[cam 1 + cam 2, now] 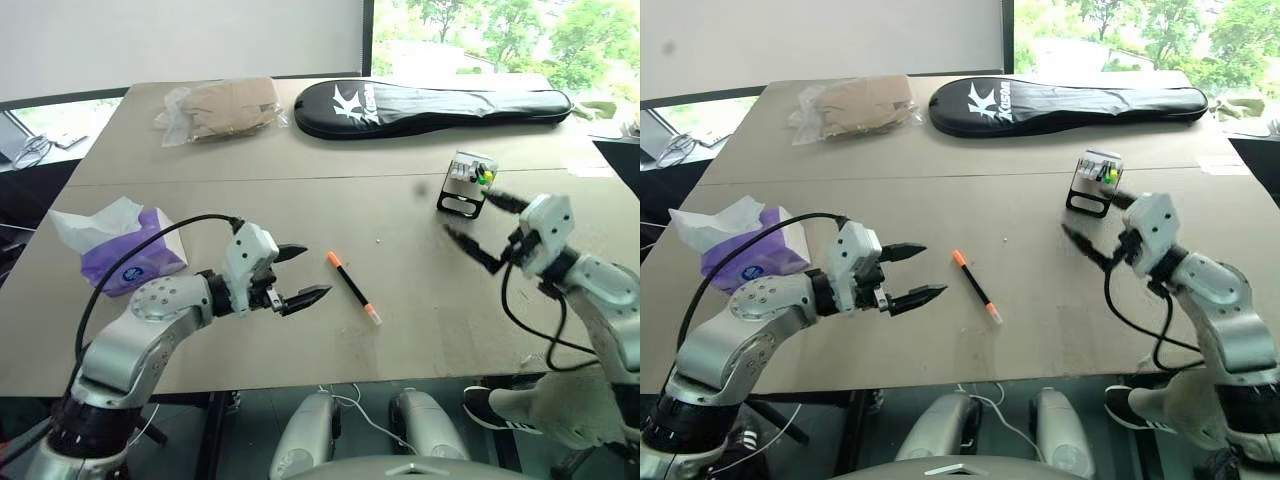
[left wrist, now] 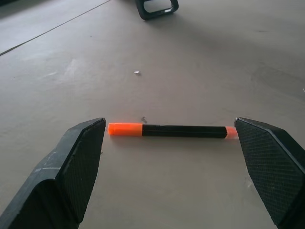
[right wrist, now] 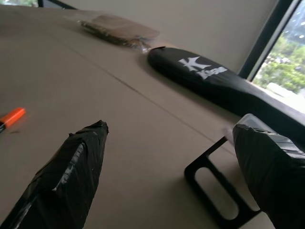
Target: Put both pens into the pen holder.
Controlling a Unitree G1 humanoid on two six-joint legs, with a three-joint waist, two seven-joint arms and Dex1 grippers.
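**While both claws stood open, one pen lay between them**

Black-barrelled with orange ends, the pen lay flat on the tan tabletop, just beyond the empty left claw, whose fingers gaped wide. The right claw, likewise spread and empty, hovered just beside the black wire pen holder, which showed coloured caps. Behind were a racket bag, a tissue pack and windows.

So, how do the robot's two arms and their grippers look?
Both arms are silver-grey metal with rounded joints and black cuffs. Each ends in a white wrist block. The left gripper and the right gripper each have two black pointed fingers, the left's with textured pads, the right's wrapped in black tape. A black cable loops along each arm.
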